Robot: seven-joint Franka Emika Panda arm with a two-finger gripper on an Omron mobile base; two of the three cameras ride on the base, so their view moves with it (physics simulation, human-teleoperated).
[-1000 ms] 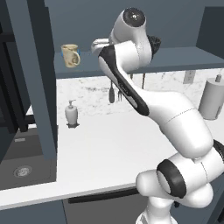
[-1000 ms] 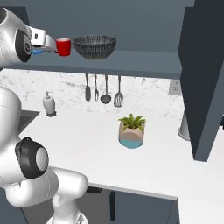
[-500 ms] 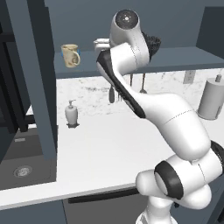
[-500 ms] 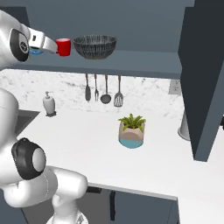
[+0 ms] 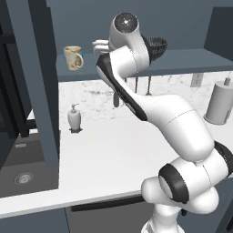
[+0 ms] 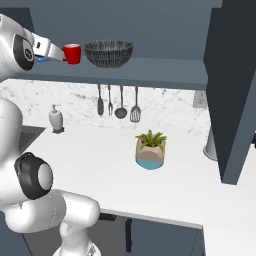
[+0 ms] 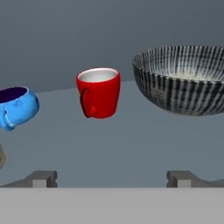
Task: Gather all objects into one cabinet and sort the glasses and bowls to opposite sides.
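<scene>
Gripper (image 7: 112, 177): jaws wide apart, holding nothing, raised at shelf height. Beyond, on cabinet shelf (image 6: 150, 72): red cup (image 7: 99, 92) centre, upright; small blue mug (image 7: 16, 107) left; large dark striped bowl (image 7: 183, 78) right. Beige mug (image 5: 73, 57) further along shelf.

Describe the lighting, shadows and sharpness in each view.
Left base view: flat, even light, soft shadow under the soap dispenser. Right base view: the plant pot casts a faint shadow; no glare. Hand view: sharp, with a soft sheen on the red cup and crisp stripes on the dark bowl.
</scene>
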